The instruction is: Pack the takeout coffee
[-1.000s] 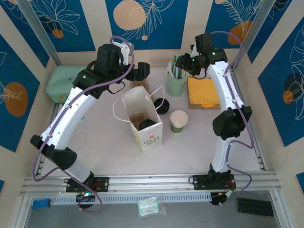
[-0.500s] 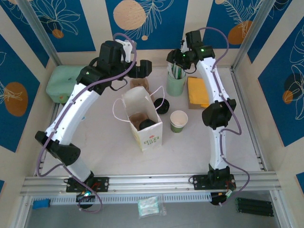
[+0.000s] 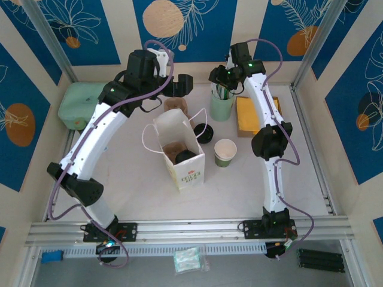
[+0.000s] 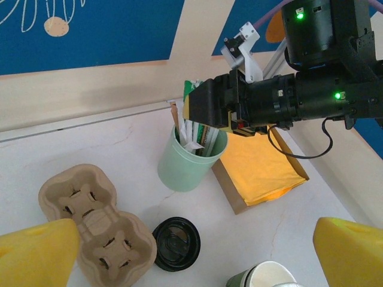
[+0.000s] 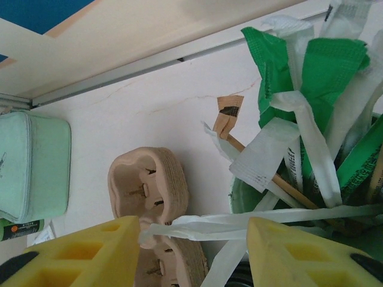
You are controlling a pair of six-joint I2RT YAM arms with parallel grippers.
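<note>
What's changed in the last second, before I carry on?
The right gripper swung left and now hangs over the mint-green cup of sachets, jaws apart. The left gripper barely shifted. The white paper bag and lidless cup stayed put.

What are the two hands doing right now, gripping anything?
Left hand: open, holding nothing.
Right hand: open, at the sachets, nothing clearly gripped.

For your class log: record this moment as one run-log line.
left gripper open, empty | right gripper open over mint-green sachet cup | takeout coffee in white bag | lidless cup outside
</note>
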